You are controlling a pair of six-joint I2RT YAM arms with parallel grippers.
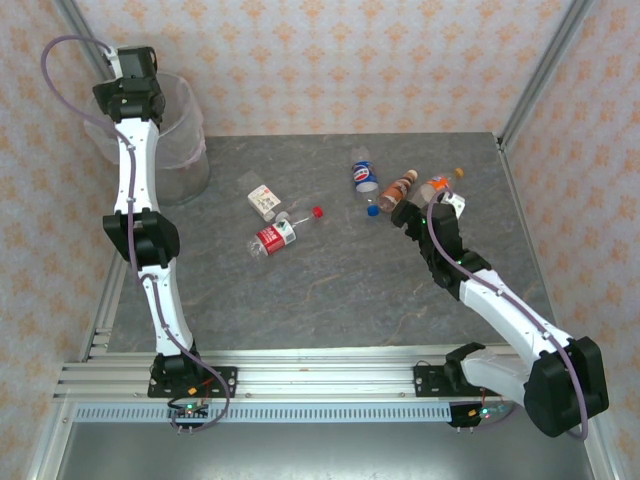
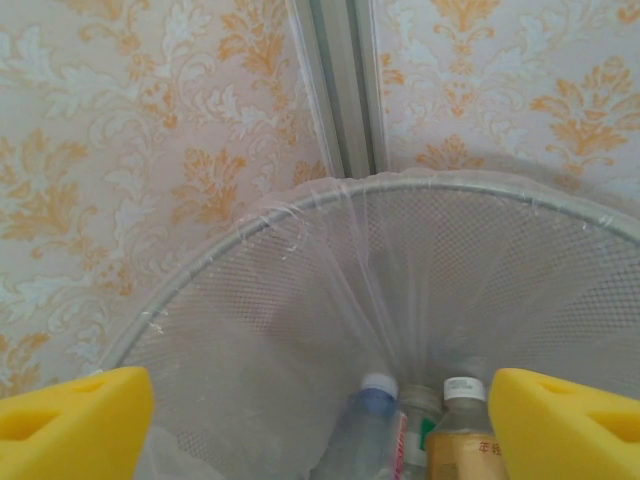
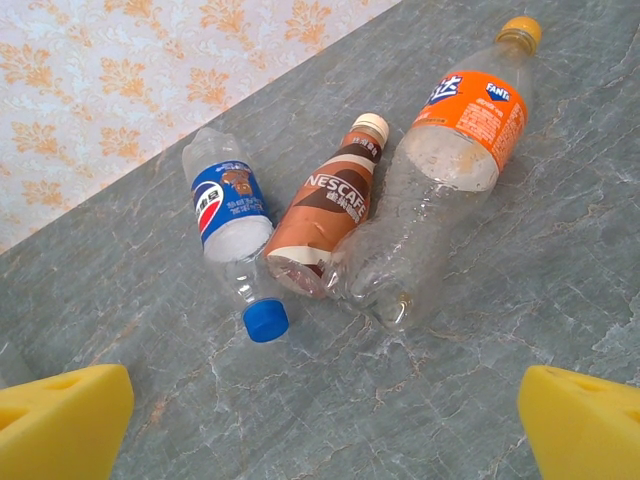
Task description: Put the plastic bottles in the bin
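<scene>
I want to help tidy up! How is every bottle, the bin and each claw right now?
Bin: upright, bag-lined, holding dropped bottles.
Blue bottle: lying on the table, capped.
Brown bottle: lying, capped.
Orange bottle: lying, capped, against the brown one.
Red bottle: lying on the table.
White-green bottle: lying on the table.
Left claw: open, empty, over the bin.
Right claw: open, empty, over the table.

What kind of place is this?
Probably a robot test booth, not a home: bare aluminium frame posts, orange-patterned wallpaper panels, and two white robot arms bolted at a grey stone-look table.
</scene>
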